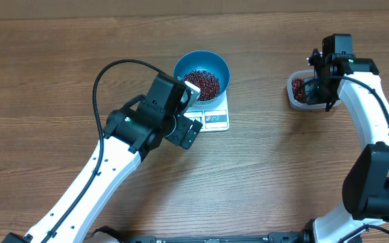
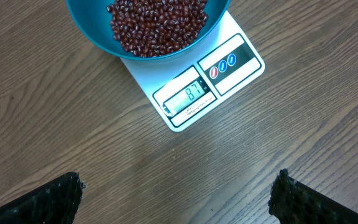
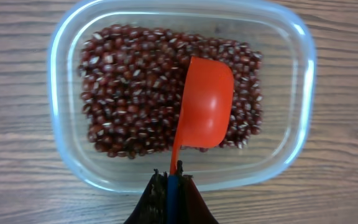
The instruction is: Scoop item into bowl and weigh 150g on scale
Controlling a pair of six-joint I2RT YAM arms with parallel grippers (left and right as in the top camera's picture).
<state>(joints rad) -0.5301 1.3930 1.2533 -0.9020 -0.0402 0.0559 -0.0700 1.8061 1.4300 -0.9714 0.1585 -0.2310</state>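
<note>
scoop [image 3: 207,102] on beans [image 3: 129,93] (right claw [image 3: 169,180] gripping it)

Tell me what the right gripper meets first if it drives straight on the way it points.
Probably the beans in the clear tub: the right gripper is shut on the handle of the orange scoop, which lies over the heap. Depth is unclear.

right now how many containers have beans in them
2: the blue bowl on the scale, and the clear tub to its right, with the scoop in it.
</note>
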